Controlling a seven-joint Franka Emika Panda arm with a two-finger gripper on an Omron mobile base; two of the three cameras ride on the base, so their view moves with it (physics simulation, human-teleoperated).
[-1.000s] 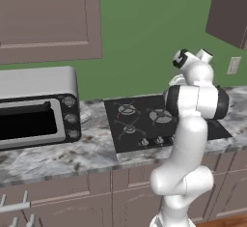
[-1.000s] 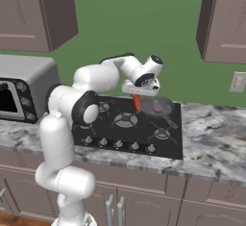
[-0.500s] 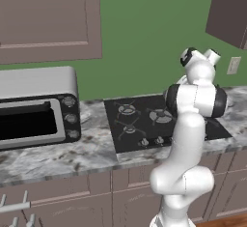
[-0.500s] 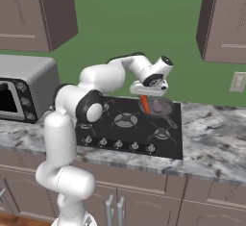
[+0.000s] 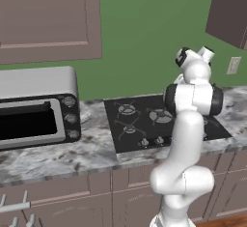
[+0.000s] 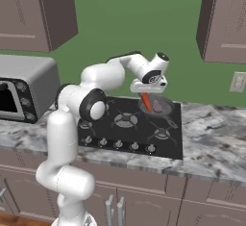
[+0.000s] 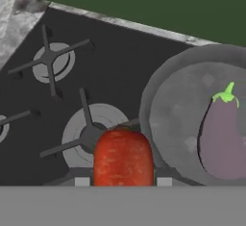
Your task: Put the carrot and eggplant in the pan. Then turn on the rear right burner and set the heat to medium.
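My gripper hangs above the back of the cooktop, shut on the orange carrot, which points downward. In the hand view the carrot fills the space between my fingertips and sits over a burner just beside the pan's rim. The grey pan stands on the rear right burner. The pale purple eggplant with a green stem lies inside the pan, and it shows as a small lump in the right base view.
A row of knobs runs along the cooktop's front edge. A silver toaster oven stands on the marble counter to the left. Wall cabinets hang above, and an outlet is on the green wall.
My gripper has swung to the right with the carrot, from over the middle of the cooktop to just beside the pan. The eggplant has stayed in the pan.
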